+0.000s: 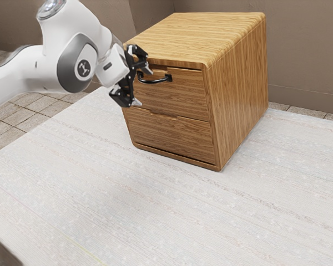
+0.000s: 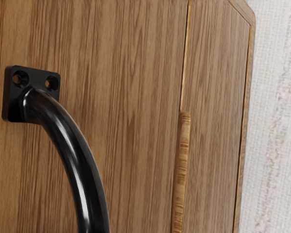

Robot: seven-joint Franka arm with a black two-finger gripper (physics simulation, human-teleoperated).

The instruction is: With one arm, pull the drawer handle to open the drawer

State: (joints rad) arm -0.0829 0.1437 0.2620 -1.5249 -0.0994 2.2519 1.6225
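A: Found the hand (image 1: 139, 81) right up at the cabinet (image 1: 233, 88), fingers spread wide, one above and one below the near end of the handle (image 1: 155, 79). Not clamped on anything.

B: Placed the handle on the top drawer (image 1: 175, 94), with the cabinet standing on the table (image 1: 155, 221). Couldn't call the drawer flush or a touch out.

A: Read the handle as rigid: a black bowed bar, glossy, likely slick. Saw it close in the wrist view, bolted through a plate (image 2: 31, 92) with two screw holes.

B: Judged the best hold to be mid-bow, well clear of the wood, fingers closing across the bar. Feared jamming against the drawer front with a grip near the plate.

A: Reckoned on a stiff, solid drawer, nothing fragile. Called for a straight, steady pull outward, no twisting.

B: Checked for writing. Spotted only a round emblem (image 1: 83, 67) on the arm (image 1: 22, 77), no letters legible. Plain wood grain elsewhere, no labels.
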